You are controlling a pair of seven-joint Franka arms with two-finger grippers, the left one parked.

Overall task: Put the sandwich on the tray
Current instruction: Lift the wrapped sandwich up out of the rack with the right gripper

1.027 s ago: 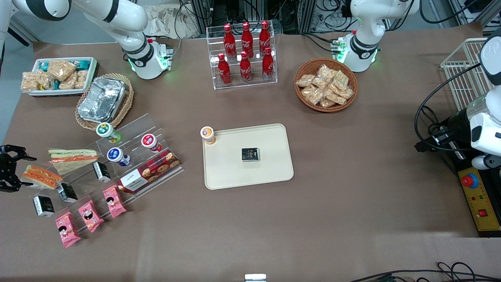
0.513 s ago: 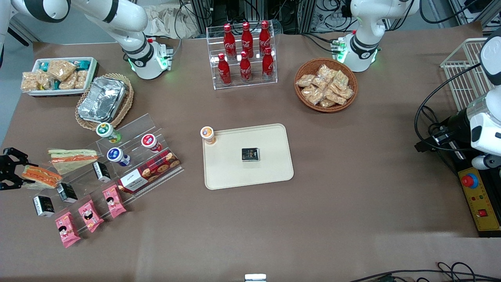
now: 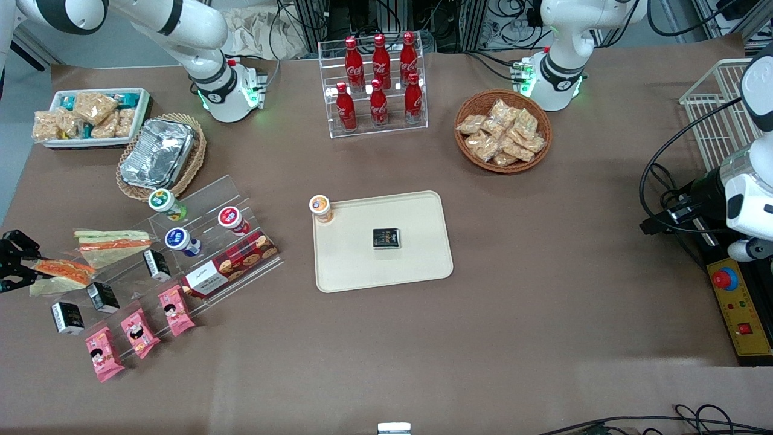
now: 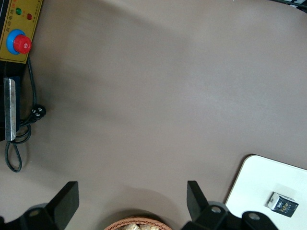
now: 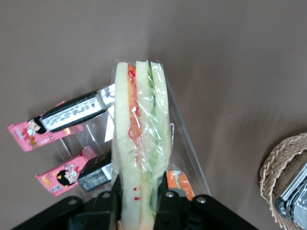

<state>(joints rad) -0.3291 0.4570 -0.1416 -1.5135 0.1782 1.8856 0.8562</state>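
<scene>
Gripper [image 3: 21,267] clamped on sandwich [image 3: 60,273] at working arm's end of worktop, wedge pointing toward cream tray [image 3: 423,241], well apart toward parked arm.

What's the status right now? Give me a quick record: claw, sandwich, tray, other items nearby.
claw: at the working arm's end of the table, shut on the sandwich
sandwich: gripped between the claw's fingers, by the clear display rack
tray: mid-table, sandwich not on it yet
on tray: small black box; orange-capped cup at its corner
second sandwich: on the rack, untouched
</scene>
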